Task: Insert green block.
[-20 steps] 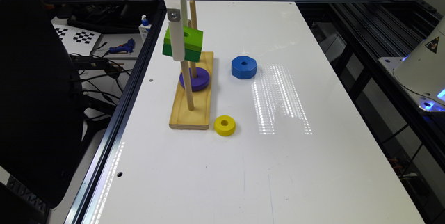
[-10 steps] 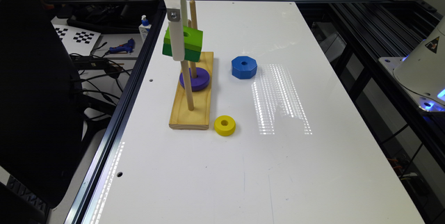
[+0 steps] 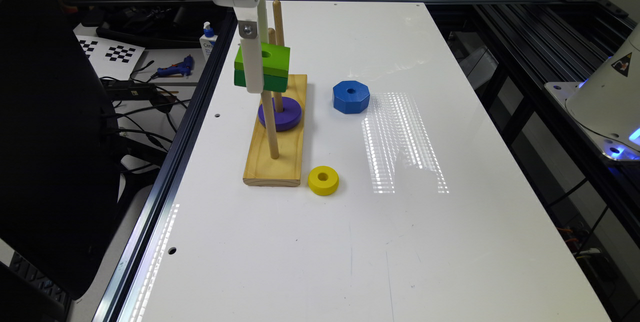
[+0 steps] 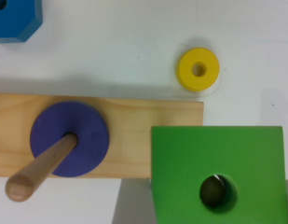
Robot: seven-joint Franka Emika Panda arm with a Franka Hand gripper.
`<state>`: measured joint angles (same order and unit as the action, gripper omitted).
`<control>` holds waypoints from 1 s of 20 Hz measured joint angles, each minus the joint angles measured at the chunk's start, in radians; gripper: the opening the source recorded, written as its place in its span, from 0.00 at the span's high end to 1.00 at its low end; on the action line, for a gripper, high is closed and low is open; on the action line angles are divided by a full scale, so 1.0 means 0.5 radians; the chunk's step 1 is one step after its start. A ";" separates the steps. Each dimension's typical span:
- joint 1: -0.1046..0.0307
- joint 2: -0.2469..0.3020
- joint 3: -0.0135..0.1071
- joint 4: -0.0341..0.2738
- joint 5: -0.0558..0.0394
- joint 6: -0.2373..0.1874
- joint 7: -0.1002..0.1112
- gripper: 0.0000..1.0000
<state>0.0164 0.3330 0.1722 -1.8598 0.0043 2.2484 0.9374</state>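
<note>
Gripper and block have shifted slightly down since the earlier frame: the green block [image 3: 262, 68] is hanging high on the peg [image 3: 270, 127] nearest the wooden base's [image 3: 272, 169] end, its hole [image 4: 218, 190] showing the peg tip. Gripper [image 3: 251, 69] is clasping it; lowering and release are remaining.

High exterior view; wrist view straight down

Your arm comes down from the top of the exterior view, its white wrist housing above the wooden base [image 3: 277, 162]. The gripper [image 3: 252, 69] hangs vertical over that base's near half, raised well clear of the wood, one white finger facing the camera.
</note>
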 joint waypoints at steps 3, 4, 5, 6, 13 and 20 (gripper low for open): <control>0.000 0.043 -0.001 0.006 -0.010 0.036 0.000 1.00; 0.000 0.055 -0.001 0.010 -0.014 0.041 0.000 1.00; 0.000 0.060 -0.001 0.013 -0.016 0.041 0.000 1.00; 0.000 0.061 -0.001 0.014 -0.018 0.041 0.000 1.00; 0.000 0.079 -0.001 0.014 -0.023 0.046 0.000 1.00; 0.000 0.135 -0.003 0.014 -0.029 0.087 0.000 1.00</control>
<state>0.0163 0.4002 0.1705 -1.8527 -0.0100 2.2919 0.9376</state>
